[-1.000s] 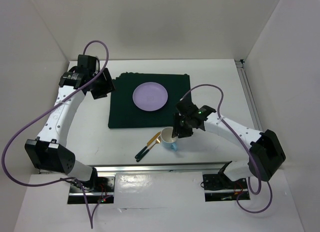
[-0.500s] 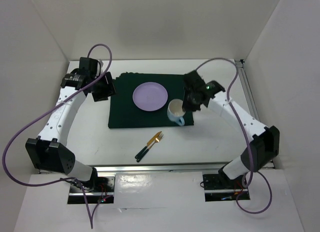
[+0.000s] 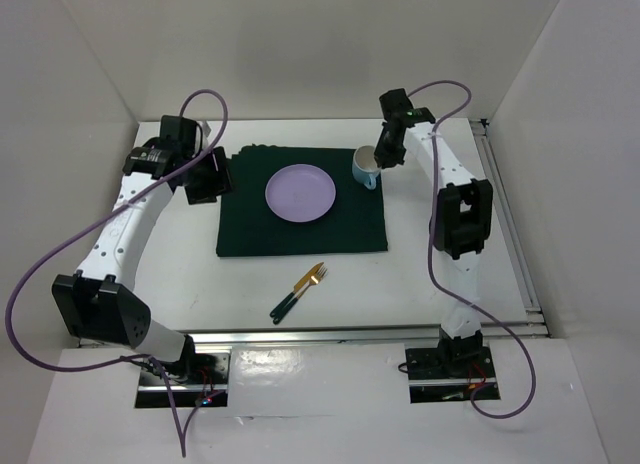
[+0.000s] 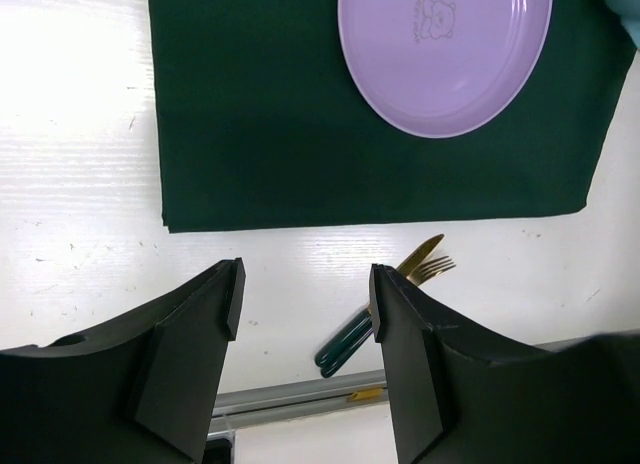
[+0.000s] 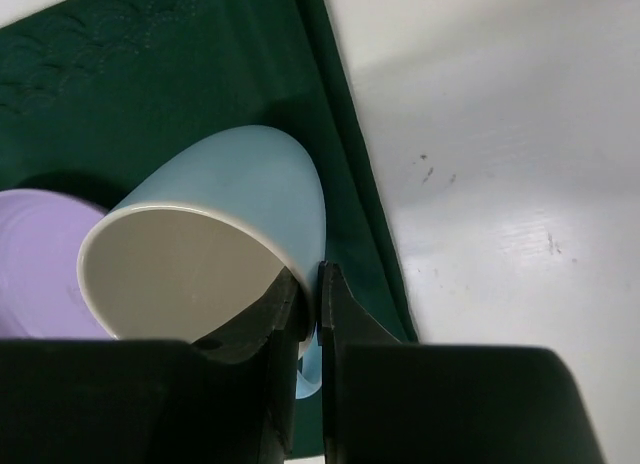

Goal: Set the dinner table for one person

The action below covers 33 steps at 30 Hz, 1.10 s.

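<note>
top: we look down from near, over the table
wrists: left high, right close to cup
shared: plate, mat

The white table bears a placemat (dark green cloth); green-handled cutlery lies on the bare top near the placemat's near edge, not touching it.

Surfaces in front of you
Placemat matt cloth; plate and mug smooth, slightly glossy; dinner table faintly scuffed.
</note>
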Tool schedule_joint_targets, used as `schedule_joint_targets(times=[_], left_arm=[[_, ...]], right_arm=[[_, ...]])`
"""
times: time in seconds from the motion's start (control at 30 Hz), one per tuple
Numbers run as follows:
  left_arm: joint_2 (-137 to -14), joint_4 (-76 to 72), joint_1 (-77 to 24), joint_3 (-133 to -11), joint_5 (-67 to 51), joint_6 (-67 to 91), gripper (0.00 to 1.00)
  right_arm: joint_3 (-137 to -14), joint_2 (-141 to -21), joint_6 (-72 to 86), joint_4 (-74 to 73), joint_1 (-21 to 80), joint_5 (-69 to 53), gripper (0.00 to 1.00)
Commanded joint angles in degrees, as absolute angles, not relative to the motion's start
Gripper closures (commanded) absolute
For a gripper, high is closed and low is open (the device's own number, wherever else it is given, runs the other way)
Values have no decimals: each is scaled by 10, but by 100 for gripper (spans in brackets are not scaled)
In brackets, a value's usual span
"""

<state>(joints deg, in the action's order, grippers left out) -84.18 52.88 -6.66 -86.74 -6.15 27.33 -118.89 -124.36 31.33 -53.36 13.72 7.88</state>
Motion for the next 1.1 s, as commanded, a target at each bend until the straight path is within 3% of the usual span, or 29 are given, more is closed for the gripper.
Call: schedule_joint_targets(times=[0.0, 0.73, 0.87, 0.9, 0.93, 1.07], left_arm=[[-847, 531, -68, -859, -77, 259, 30], [-803, 508, -170, -726, -92, 254, 29], [-781, 508, -192, -695, -92, 259, 29], [-780, 508, -201, -695, -92, 265, 29], [-773, 508, -210, -687, -92, 265, 29], [-766, 508, -231, -670, -92, 265, 29]], right_arm=[[-1286, -1268, 315, -500, 144, 50, 100], [-1316, -1349, 325, -443, 139, 56, 100], [-1339, -1371, 325, -451, 139, 44, 80], [-1345, -1371, 325, -451, 139, 44, 64], [-1345, -1371, 325, -451, 139, 44, 55], [-1327, -1358, 325, -438, 139, 38, 50]])
